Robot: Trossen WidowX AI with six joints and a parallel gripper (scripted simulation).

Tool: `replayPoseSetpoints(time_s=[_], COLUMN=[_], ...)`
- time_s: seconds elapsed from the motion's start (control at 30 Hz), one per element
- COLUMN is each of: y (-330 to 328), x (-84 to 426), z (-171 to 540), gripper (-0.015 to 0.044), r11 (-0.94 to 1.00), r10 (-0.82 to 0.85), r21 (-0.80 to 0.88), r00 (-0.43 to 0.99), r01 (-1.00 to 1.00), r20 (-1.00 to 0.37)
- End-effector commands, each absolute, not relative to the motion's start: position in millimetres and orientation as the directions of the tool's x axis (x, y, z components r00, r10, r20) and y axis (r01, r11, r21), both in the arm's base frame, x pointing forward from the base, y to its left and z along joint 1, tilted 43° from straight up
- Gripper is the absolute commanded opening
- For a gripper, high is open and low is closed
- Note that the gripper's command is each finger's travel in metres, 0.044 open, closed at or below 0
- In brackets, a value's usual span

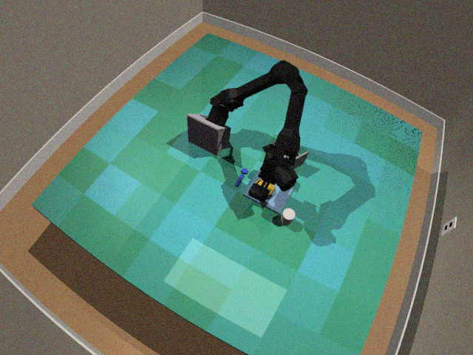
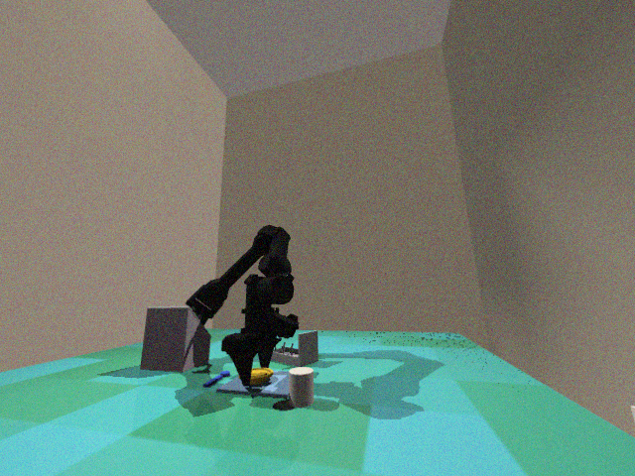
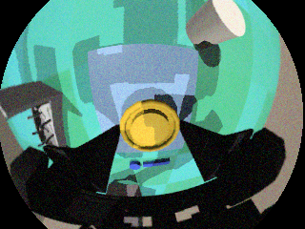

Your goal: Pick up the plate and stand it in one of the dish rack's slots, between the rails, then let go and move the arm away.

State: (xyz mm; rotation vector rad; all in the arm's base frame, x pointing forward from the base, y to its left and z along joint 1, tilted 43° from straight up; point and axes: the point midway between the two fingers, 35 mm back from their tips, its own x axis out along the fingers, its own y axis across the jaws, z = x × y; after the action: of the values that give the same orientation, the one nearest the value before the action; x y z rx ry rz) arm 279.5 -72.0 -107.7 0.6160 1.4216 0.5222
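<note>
Grey box (image 1: 205, 133) at left, arm's base behind it. Blue spoon (image 1: 241, 177) on the table, just left of the mat (image 1: 279, 200). Yellow plate (image 3: 149, 125) flat on the mat. Gripper (image 2: 249, 380) low over plate, fingers wide, holding nothing. Rack (image 2: 298, 349) behind. Cup (image 1: 287, 215) upright at mat's right corner.

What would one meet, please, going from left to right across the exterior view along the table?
Grey box → blue spoon → yellow plate, with the open gripper down at it → beige cup.
</note>
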Motion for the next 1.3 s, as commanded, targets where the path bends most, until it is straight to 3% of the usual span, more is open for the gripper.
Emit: replayPoseSetpoints(time_s=[0.0,0.43,0.87,1.27], y=[-71.1,-71.1,-116.4,-161.5], x=[279.4,279.4,284.5,280.5], z=[-108.7,-108.7,-71.6,-28.1], gripper=[0.0400,0.0333,0.0000,0.0000], r11=[0.738,0.738,0.747,0.752], r10=[0.669,0.669,0.659,0.652], r21=[0.674,0.674,0.664,0.657], r00=[0.091,0.091,0.092,0.091], r01=[0.035,0.035,0.041,0.048], r20=[-0.737,-0.737,-0.747,-0.753])
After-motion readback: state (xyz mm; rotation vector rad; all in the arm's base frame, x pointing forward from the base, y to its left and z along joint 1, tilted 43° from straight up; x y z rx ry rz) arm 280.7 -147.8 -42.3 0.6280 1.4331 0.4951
